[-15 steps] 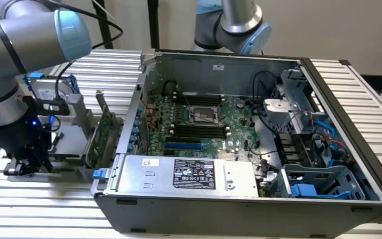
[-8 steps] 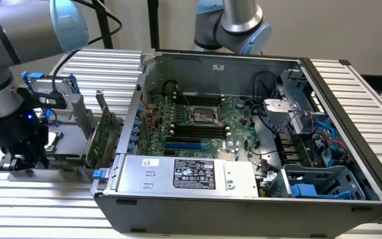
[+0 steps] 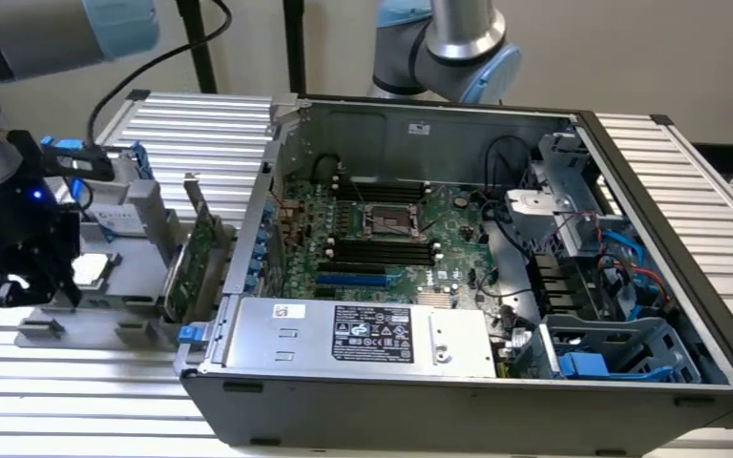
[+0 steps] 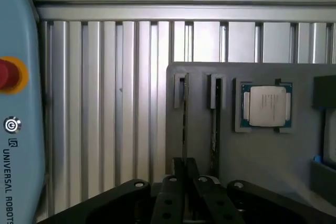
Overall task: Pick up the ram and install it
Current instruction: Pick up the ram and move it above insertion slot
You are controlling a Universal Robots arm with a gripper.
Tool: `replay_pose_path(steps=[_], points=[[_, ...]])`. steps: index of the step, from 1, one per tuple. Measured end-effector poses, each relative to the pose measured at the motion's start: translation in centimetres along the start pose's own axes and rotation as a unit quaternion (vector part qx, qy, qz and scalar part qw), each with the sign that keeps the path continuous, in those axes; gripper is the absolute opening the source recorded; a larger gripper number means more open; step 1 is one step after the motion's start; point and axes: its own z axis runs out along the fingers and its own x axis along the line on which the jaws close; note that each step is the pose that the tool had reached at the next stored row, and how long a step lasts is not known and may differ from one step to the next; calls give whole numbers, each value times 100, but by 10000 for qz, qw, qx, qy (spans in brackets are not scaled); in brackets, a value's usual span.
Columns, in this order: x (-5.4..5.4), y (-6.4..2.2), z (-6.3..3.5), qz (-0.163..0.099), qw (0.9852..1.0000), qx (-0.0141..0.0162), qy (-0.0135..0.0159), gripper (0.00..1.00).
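The ram (image 4: 185, 124) shows edge-on as a thin dark stick held clear of its slot of the grey holder tray (image 4: 262, 153). My gripper (image 4: 185, 176) sits over its near end, with the black fingers (image 4: 177, 169) drawn together on either side of the stick, shut on it. In the exterior view my gripper (image 3: 4, 281) is low at the left end of the tray (image 3: 87, 310), outside the open computer case (image 3: 469, 405). The black memory slots (image 3: 373, 253) lie on the motherboard inside the case.
A second thin stick (image 4: 214, 129) stands in the neighbouring tray slot, beside a CPU (image 4: 265, 106). A green expansion card (image 3: 195, 262) stands between tray and case. Another arm (image 3: 450, 48) rises behind the case.
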Motion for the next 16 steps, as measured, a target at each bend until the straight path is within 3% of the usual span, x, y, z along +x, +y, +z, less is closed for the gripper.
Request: replay_pose_path(steps=[8,16], points=[[6,-63,-278,0,10000,0,-2,0],[11,-222,-526,-1,10000,0,-8,0]])
